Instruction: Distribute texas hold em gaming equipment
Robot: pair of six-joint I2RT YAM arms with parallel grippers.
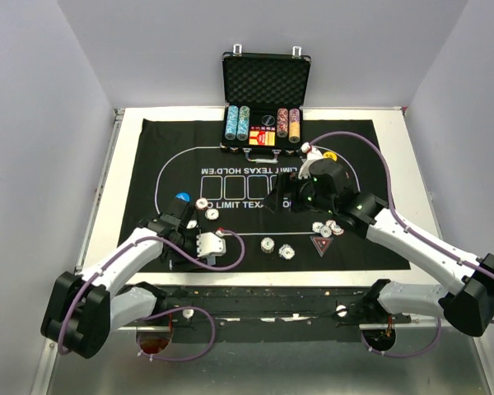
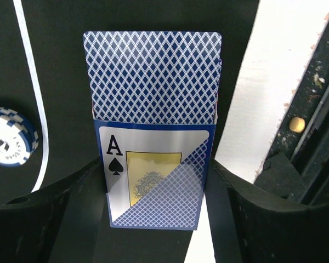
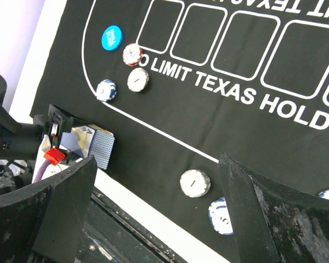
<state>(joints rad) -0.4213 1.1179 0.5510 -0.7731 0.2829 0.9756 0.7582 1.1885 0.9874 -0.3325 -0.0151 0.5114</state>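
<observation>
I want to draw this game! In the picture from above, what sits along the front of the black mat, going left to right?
card box in the left gripper → white chip → blue-edged chip → red triangular marker

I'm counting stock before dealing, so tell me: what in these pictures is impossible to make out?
Cards, left wrist view: the count; the card box hides all but the top back.
Blue chip, left wrist view: its value, cut off by the left edge.
Red triangular marker, top view: its print, too small.
Blue-edged chip, right wrist view: partly behind a finger of the right gripper.
</observation>
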